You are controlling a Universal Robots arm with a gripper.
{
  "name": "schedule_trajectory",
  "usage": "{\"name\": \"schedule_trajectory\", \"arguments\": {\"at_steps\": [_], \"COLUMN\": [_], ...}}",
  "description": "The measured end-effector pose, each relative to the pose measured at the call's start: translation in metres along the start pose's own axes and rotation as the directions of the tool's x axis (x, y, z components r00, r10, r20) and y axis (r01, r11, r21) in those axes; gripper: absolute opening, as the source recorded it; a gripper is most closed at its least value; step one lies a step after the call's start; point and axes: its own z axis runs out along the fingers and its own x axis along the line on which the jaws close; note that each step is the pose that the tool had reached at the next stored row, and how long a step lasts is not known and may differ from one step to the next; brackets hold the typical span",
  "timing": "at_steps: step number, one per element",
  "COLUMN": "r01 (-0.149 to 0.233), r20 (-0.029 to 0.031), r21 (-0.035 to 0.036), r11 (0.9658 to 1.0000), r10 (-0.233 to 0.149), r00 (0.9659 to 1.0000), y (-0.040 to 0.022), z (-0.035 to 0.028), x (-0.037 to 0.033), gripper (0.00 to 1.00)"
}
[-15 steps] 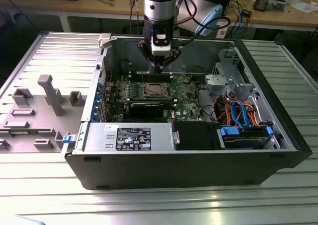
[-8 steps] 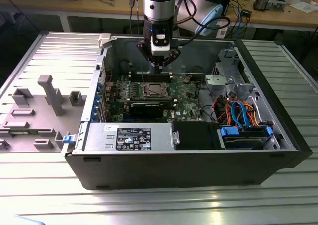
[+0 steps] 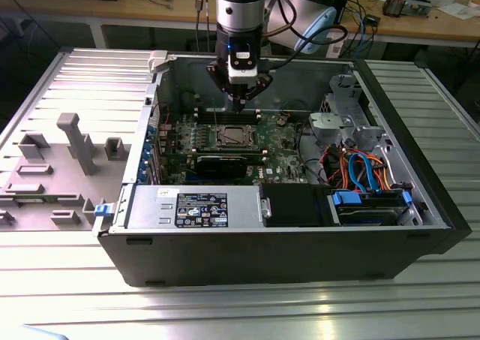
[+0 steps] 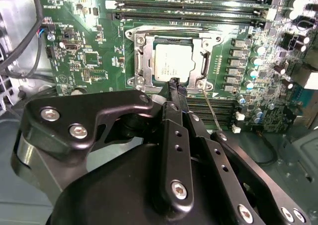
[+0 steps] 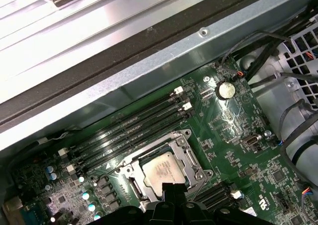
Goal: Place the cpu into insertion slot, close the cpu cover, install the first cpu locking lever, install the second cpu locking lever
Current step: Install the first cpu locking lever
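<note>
Nearest in the exterior view, the open computer case [image 3: 262, 257] lies on the slatted table [image 3: 225, 310]. The silver power supply [image 3: 196, 206] runs along its near wall, and the blue-tabbed drive bay [image 3: 371, 207] is at about 3 o'clock from it. Further in, on the green motherboard [image 3: 281, 156], the cpu [image 3: 231, 136] sits in its socket — the cpu cover [image 4: 141, 61] lies flat around it, its window framing the metal top. A thin locking lever [image 4: 211, 111] angles away from one socket corner. The gripper [image 3: 241, 98] hangs just above the socket, at 12 o'clock from it, fingertips pressed together on nothing. Beyond stands a cluttered wooden bench [image 3: 420, 25].
</note>
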Motion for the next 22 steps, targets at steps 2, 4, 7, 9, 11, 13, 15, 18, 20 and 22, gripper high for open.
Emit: {"name": "schedule_trajectory", "arguments": {"at_steps": [2,4,7,9,11,13,15,18,20,22], "r01": [0.028,0.065,0.11,0.141,0.186,0.215,0.26,0.314,0.327,0.328], "r20": [-0.0006,-0.0013,-0.0022,-0.0026,-0.0033,-0.0036,-0.0041,-0.0046,-0.0048,-0.0048], "r21": [-0.0014,-0.0032,-0.0051,-0.0069,-0.0092,-0.0109,-0.0131,-0.016,-0.0171,-0.0172], "r11": [0.9996,0.9979,0.9939,0.99,0.9824,0.9765,0.9656,0.9494,0.9448,0.9445], "r10": [-0.028,-0.065,-0.11,-0.141,-0.186,-0.215,-0.26,-0.314,-0.327,-0.328], "r00": [0.9996,0.9979,0.9939,0.9901,0.9825,0.9766,0.9657,0.9495,0.9449,0.9446], "y": [0.0001,0.0001,0.0,0.0,0.0,0.0,0.0,-0.0001,-0.0006,-0.0006], "z": [-0.0035,-0.0033,-0.0027,-0.0021,-0.0012,-0.0003,0.0018,0.0046,0.005,0.0051], "x": [-0.0001,-0.0001,-0.0001,-0.0001,0.0,0.0,0.0001,0.0003,0.0011,0.0012], "gripper": [0.11,0.11,0.11,0.11,0.11,0.11,0.11,0.11,0.11,0.11]}}
